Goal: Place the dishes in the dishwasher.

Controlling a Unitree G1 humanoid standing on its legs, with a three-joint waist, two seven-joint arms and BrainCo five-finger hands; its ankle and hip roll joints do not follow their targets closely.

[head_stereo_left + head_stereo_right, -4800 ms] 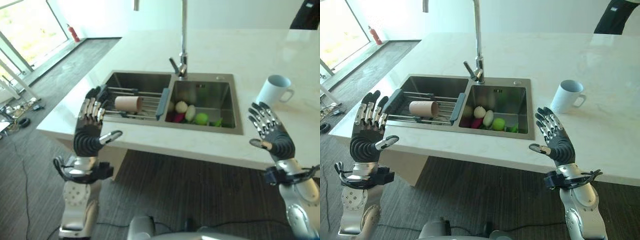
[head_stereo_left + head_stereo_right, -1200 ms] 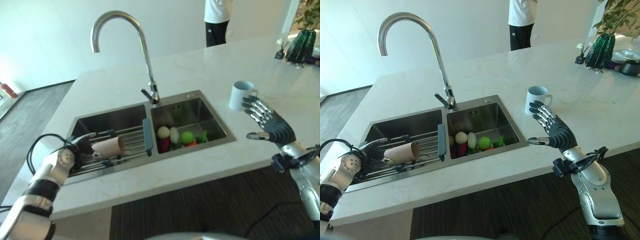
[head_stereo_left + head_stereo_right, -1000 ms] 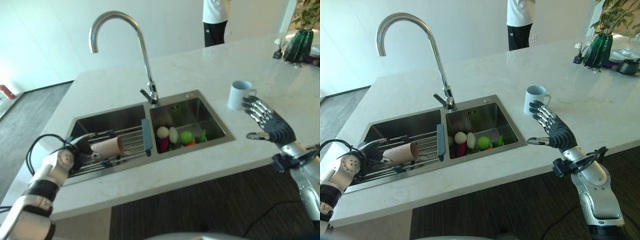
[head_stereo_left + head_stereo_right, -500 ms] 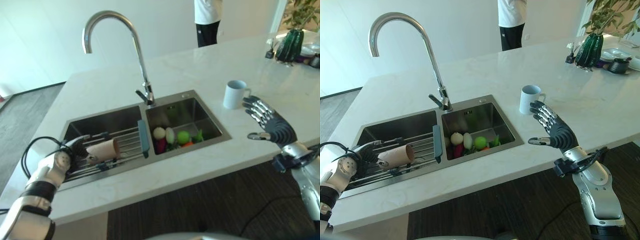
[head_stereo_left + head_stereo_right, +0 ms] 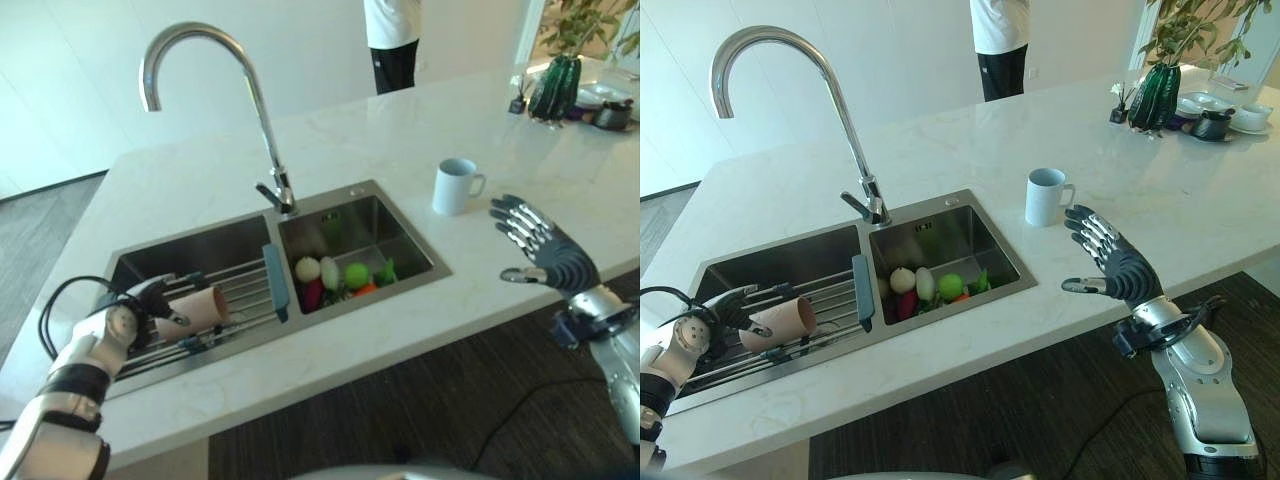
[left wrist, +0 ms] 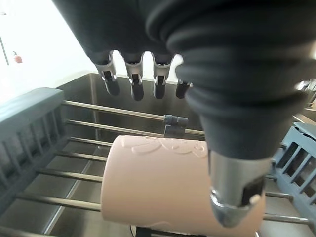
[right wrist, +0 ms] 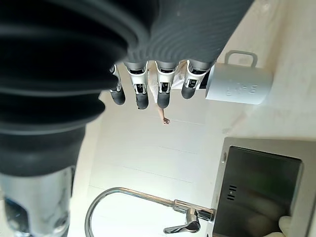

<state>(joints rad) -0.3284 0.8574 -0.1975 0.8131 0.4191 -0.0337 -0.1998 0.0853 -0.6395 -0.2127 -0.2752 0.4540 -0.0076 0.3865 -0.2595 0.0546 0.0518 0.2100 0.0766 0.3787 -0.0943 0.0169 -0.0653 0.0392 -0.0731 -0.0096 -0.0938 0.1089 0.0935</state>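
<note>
The left hand [image 5: 150, 305] has reached the beige cylindrical cup [image 5: 192, 311] from the left, fingers released around it; next, clench. The right hand [image 5: 1110, 262] waits, released.

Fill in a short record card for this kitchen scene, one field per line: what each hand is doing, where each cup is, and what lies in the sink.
left hand: open, over the pink cup
right hand: open, raised over the counter edge, empty
pink cup: on its side on the drying rack across the left basin
white mug: upright on the counter, beyond the right hand
right basin: vegetables
</note>
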